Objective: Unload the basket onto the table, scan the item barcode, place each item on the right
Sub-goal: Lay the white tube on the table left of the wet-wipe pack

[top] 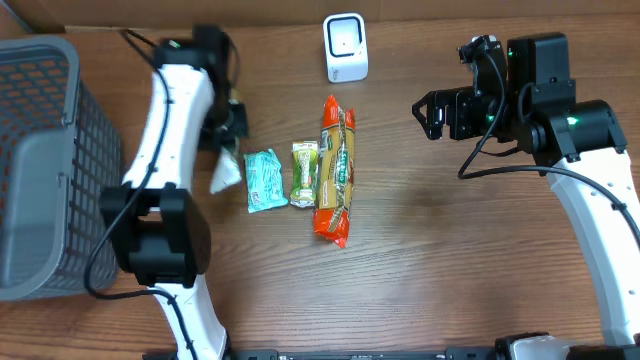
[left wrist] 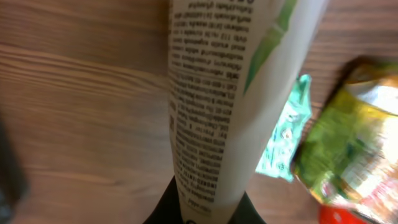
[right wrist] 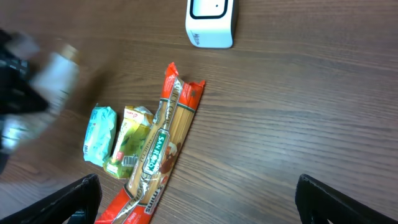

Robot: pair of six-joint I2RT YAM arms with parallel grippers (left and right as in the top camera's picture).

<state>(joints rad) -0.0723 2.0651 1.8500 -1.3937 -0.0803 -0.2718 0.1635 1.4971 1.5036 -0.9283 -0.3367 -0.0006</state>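
scanner (top: 346,47) behind row of packets (top: 304,175), basket (top: 45,170) far left

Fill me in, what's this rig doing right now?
The left claw is shut on a white printed tube, holding it at the left side of the table, well short of the white scanner at the far edge. The right claw hangs open and empty on the right. A teal packet, a green snack and a pasta pack lie mid-table.
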